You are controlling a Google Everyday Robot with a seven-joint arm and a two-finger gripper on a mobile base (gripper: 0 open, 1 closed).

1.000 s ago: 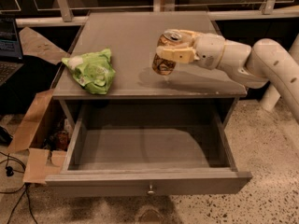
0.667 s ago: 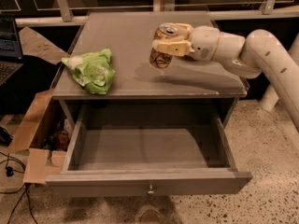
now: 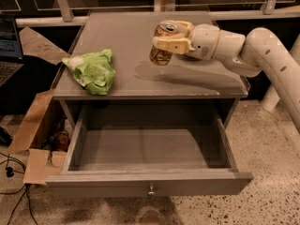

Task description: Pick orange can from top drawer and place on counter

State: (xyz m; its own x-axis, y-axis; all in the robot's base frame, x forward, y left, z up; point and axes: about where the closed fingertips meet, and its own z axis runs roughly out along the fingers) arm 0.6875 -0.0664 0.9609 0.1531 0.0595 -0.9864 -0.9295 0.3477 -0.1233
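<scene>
Holding anything, that gripper [image 3: 165, 39] in the camera view? asks Mira.

Letting go, says Tom. Its cream fingers [image 3: 176, 44] are opening around the orange can [image 3: 159, 56], which leans with its silver top up and tipped slightly toward the wrist. Gripper and can hang over the far right part of the counter [image 3: 122, 36]. The can's shadow lies on the grey top just below and to the left of the hand.

And the top drawer [image 3: 140, 182]?

Pulled well out, below the gripper and nearer the camera. Its grey floor shows from wall to wall, and the small round knob [image 3: 151, 190] sits in the middle of the front panel.

What else lies on the counter?

A green-and-white wrinkly bag [image 3: 91, 71], well to the left of the hand, near the front left corner and apart from the can.

Any other containers?

An open cardboard box [image 3: 35, 125] on the speckled floor [image 3: 272, 172], far left of the gripper and lower, against the cabinet's side. Something reddish [image 3: 60, 139] sits in it; I cannot tell what. Further left, a laptop [image 3: 7, 46] shows at the edge.
</scene>
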